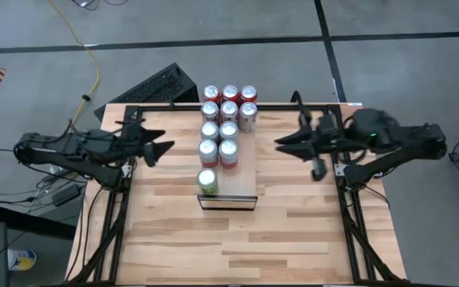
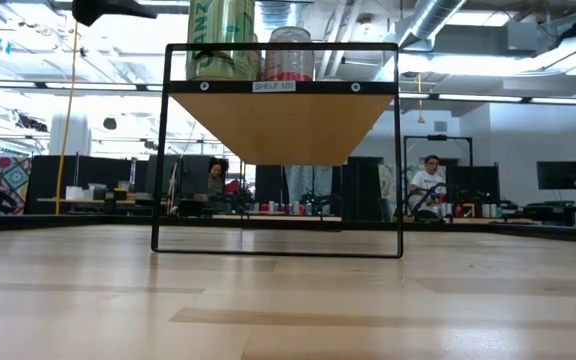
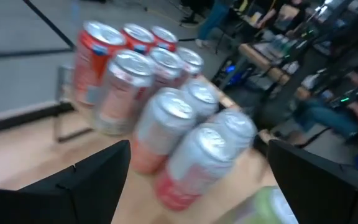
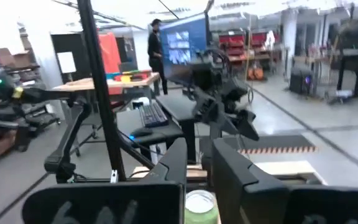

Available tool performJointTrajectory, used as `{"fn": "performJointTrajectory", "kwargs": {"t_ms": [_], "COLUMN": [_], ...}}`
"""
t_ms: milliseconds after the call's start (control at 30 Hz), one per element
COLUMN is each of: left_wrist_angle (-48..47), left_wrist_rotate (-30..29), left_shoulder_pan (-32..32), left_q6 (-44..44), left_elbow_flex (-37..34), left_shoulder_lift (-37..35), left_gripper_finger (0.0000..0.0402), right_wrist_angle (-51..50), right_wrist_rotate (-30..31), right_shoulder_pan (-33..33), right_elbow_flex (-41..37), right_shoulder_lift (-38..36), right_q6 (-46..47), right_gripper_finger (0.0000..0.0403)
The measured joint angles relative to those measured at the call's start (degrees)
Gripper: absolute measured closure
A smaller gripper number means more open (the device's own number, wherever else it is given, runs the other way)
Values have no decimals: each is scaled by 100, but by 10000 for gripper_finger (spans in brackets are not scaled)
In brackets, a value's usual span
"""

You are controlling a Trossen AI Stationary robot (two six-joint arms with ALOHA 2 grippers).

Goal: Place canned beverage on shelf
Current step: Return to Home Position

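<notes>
Your desk [image 1: 293, 239] carries the shelf [image 1: 241, 179], which runs lengthwise between your two pincers. The red cans [image 1: 230, 93] stand at its end beyond both pincers, and the pink-white cans [image 1: 228, 149] stand level with them. The green can [image 1: 207, 181] stands alone past the last pink-white pair. Your left pincer [image 1: 168, 140] hangs beside the shelf, fingers spread wide, empty. Your right pincer [image 1: 278, 144] hangs opposite, fingers a narrow gap apart, gripping nothing.

Cans [image 1: 229, 110] crowd the shelf [image 1: 242, 178], green can [image 1: 207, 182] frontmost, between left gripper [image 1: 164, 144] and right gripper [image 1: 280, 144].
</notes>
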Motion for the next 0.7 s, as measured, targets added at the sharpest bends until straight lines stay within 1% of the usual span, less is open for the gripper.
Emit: {"fn": "performJointTrajectory", "kwargs": {"t_ms": [67, 133, 167, 200, 300, 333, 400, 500, 600, 700], "left_wrist_angle": [-154, -124, -44, 84, 587, 768, 1061, 1063, 1002, 1006], "left_wrist_rotate": [-111, -83, -69, 37, 901, 1233, 1630, 1856, 1887, 2051], "left_shoulder_pan": [2, -2, -4, -9, -9, -5, 36, 125, 233, 322], "left_q6": [170, 56, 229, 587, 1957, 2241, 2608, 2760, 2614, 2549], "left_elbow_flex": [0, 0, 0, 0, 0, 0, 0, -2, -9, -9], "left_shoulder_lift": [-157, -256, -304, -344, -408, -421, -420, -496, -646, -880], "left_gripper_finger": [38, 38, 38, 38, 38, 38, 38, 38, 38, 38], "right_wrist_angle": [-229, -499, -655, -883, -1212, -1317, -1475, -1679, -1764, -1890], "right_wrist_rotate": [2, 1, 2, -2, 40, 94, 126, 159, 145, 143], "right_shoulder_pan": [-23, -20, -17, -6, -12, -65, -225, -405, -630, -846], "right_elbow_flex": [3, -1, 1, -2, -5, -5, -5, -6, -7, -5], "right_shoulder_lift": [-248, -421, -518, -618, -830, -893, -990, -1129, -1333, -1652], "right_q6": [-236, -179, -251, -380, -466, -383, -357, -368, -375, -366], "right_gripper_finger": [340, 340, 340, 340, 340, 340, 340, 340, 340, 340]}}
